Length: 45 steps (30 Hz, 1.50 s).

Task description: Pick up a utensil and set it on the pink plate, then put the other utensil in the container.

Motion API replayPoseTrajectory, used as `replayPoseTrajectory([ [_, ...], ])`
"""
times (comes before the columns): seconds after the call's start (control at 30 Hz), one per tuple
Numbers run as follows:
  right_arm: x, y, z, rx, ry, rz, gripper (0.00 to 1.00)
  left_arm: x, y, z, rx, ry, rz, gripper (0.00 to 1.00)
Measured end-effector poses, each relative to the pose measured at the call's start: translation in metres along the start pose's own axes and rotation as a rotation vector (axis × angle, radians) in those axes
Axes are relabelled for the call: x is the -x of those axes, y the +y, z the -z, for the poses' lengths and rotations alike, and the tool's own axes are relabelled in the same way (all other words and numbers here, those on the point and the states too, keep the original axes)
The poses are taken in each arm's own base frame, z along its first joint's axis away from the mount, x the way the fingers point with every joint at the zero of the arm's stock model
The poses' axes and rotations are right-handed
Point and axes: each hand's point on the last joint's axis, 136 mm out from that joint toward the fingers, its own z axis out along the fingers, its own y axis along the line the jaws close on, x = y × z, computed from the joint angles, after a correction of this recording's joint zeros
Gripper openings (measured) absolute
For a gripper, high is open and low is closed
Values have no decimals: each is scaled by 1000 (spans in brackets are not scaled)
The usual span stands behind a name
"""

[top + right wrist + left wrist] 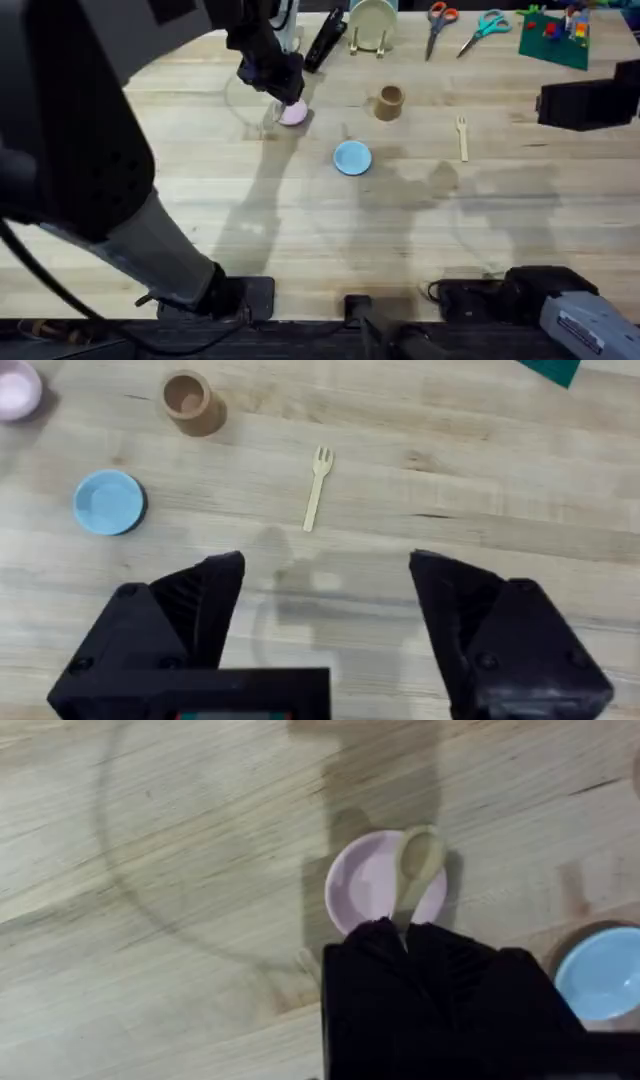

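Wooden spoon (418,860), pinched in our left gripper (405,932), hangs over the pink plate (362,885), unreleased; fork (317,488) lies on the surface beyond our right gripper (325,595), jaws spread, cup (189,402) empty.

Wooden counter (300,220) with pale planks. Light-blue round plate (352,157) near the centre. Along the far edge: cream plate (373,20) upright in a rack; red-handled scissors (438,24) beside teal-handled scissors (484,29); green baseplate (555,38) bearing coloured toy bricks at the far right corner.
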Motion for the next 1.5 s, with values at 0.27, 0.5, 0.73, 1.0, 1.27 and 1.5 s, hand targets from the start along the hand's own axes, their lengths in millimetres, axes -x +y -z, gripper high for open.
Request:
replayPoseTrajectory([
  [0.27, 0, 0, 0, 0, -1, 0, 993, -3, 1, -20, -2, 38, 6, 43],
  [0.5, 0, 0, 0, 0, -1, 0, 994, -7, 2, -33, -4, 65, 7, 43],
  [0.73, 0, 0, 0, 0, -1, 0, 994, -7, 2, -33, -4, 65, 7, 45],
  [1.0, 0, 0, 0, 0, -1, 0, 994, -7, 2, -33, -4, 66, 8, 157],
  [1.27, 0, 0, 0, 0, -1, 0, 995, -7, 2, -33, -4, 65, 8, 227],
  [1.5, 0, 0, 0, 0, -1, 0, 995, -5, 2, -32, -4, 60, 8, 312],
])
